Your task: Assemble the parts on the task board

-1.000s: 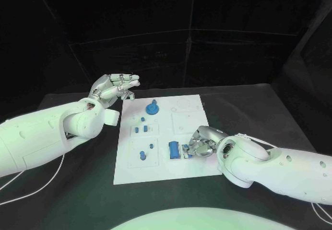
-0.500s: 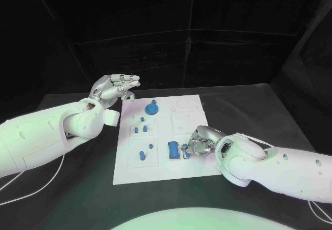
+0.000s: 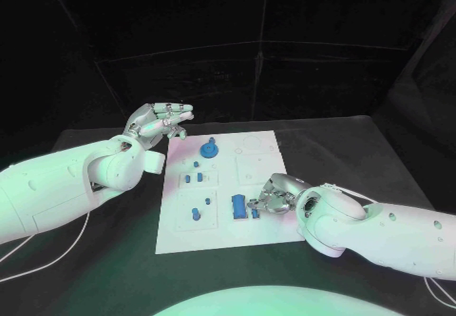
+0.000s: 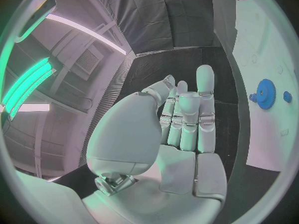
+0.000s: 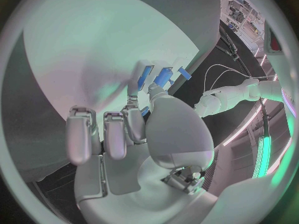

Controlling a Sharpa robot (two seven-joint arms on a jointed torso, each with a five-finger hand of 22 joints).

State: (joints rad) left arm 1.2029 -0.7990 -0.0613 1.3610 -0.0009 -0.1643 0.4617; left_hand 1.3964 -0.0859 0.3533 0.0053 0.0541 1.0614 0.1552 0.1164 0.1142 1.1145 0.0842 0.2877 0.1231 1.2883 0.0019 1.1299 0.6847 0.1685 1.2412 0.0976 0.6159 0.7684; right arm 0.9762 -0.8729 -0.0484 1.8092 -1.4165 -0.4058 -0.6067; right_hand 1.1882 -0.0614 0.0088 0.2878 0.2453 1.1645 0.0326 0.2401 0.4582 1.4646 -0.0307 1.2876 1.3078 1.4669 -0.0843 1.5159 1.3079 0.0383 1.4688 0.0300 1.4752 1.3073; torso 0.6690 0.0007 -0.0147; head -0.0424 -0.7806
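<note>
The white task board [image 3: 256, 230] lies flat in the middle of the black table. A blue gear [image 3: 210, 150] stands near its far end, small blue pegs [image 3: 189, 178] sit along its left half, and a long blue block [image 3: 236, 206] stands near the middle. My right hand [image 3: 273, 199] hovers over the board just right of that block. Its thumb and a finger pinch a small blue part [image 3: 255, 211], which also shows as a sliver of blue [image 5: 144, 111] between them. My left hand [image 3: 159, 120] hovers off the board's far left corner, fingers extended side by side [image 4: 187, 119], holding nothing.
The far part of the board's right half carries only pale outlined recesses [image 3: 255, 164]. Black table [image 3: 105, 250] surrounds the board on all sides. From the left wrist, the gear [image 4: 266, 90] and a small part [image 4: 287, 96] appear beyond the fingers. Two upright blue parts [image 5: 164, 76] stand past my right fingertips.
My right hand's fingers have shifted slightly at the small blue part beside the block. The left hand has stayed where it was.
</note>
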